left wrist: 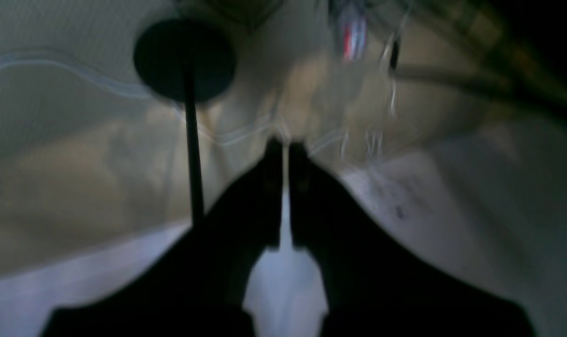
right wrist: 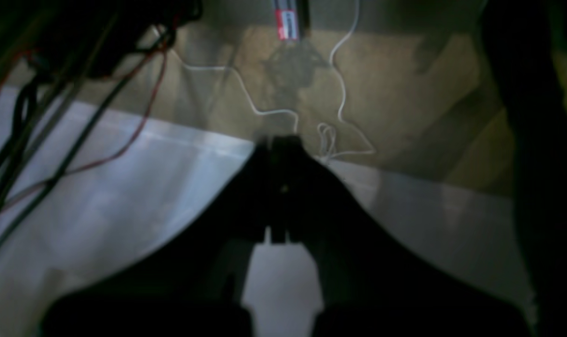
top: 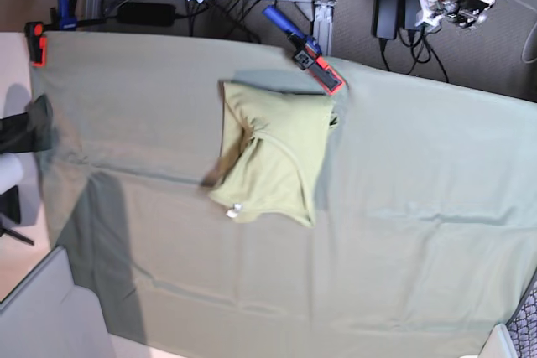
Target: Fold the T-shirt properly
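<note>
- Left wrist view: dark fingers of the left gripper [left wrist: 286,150] filled the foreground, nearly pressed together with a thin slit between, gripping nothing; a blurred brown floor and white cable [left wrist: 77,75] lay beyond.
- Right wrist view: the right gripper [right wrist: 279,142] stood fully closed and empty above a pale surface edge.
- Base view: the T-shirt [top: 273,153] lay folded near the middle of the table cloth [top: 419,207], just beside a red clamp [top: 317,70].
</note>
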### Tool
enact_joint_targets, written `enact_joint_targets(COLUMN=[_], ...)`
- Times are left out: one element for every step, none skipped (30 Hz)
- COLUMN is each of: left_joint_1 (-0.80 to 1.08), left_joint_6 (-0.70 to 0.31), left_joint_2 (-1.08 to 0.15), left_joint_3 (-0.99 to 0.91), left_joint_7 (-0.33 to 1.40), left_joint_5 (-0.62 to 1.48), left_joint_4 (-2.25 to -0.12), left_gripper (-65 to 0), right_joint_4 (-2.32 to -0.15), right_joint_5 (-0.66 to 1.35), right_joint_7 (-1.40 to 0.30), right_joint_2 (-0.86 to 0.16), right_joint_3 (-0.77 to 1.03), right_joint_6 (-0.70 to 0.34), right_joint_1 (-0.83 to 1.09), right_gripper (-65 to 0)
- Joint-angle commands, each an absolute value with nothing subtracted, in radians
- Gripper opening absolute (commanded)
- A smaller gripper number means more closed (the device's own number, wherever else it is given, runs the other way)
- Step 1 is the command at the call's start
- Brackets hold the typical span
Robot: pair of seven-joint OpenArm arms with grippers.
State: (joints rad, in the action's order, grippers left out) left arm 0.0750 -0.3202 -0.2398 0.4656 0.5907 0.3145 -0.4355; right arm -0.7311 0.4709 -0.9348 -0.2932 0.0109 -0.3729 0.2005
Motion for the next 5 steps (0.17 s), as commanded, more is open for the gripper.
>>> enact_joint_targets(left_joint_1=[0.054, 0.044, 0.038, 0.036, 0.037], left_joint_6=[-0.308, -0.305, -0.303, -0.303, -0.310], left_joint_2=[-0.240, -0.228, -0.218, -0.210, -0.204], left_joint_3=[0.491, 0.517, 0.537, 0.550, 0.559], left_joint_7=[0.596, 0.589, 0.577, 0.562, 0.542], left_joint_5=[0.310, 0.310, 0.311, 0.314, 0.315], left_joint_4=[-0.419, -0.405, -0.398, -0.397, -0.398], left_gripper=[-62.3, -62.3, -62.2, -62.2, -62.2], right_joint_4=[-0.726, -0.722, -0.722, -0.722, -0.723], right_joint_5=[0.466, 0.463, 0.461, 0.462, 0.465], right_joint_7=[-0.944, -0.944, -0.943, -0.941, -0.938], right_joint_2=[-0.298, -0.292, -0.286, -0.281, -0.276], right_joint_3=[0.013, 0.013, 0.013, 0.013, 0.013], right_joint_6=[-0.377, -0.377, -0.377, -0.376, -0.377], right_joint_1=[0.186, 0.175, 0.168, 0.155, 0.144], right_gripper=[-65.0, -65.0, -65.0, -65.0, -65.0])
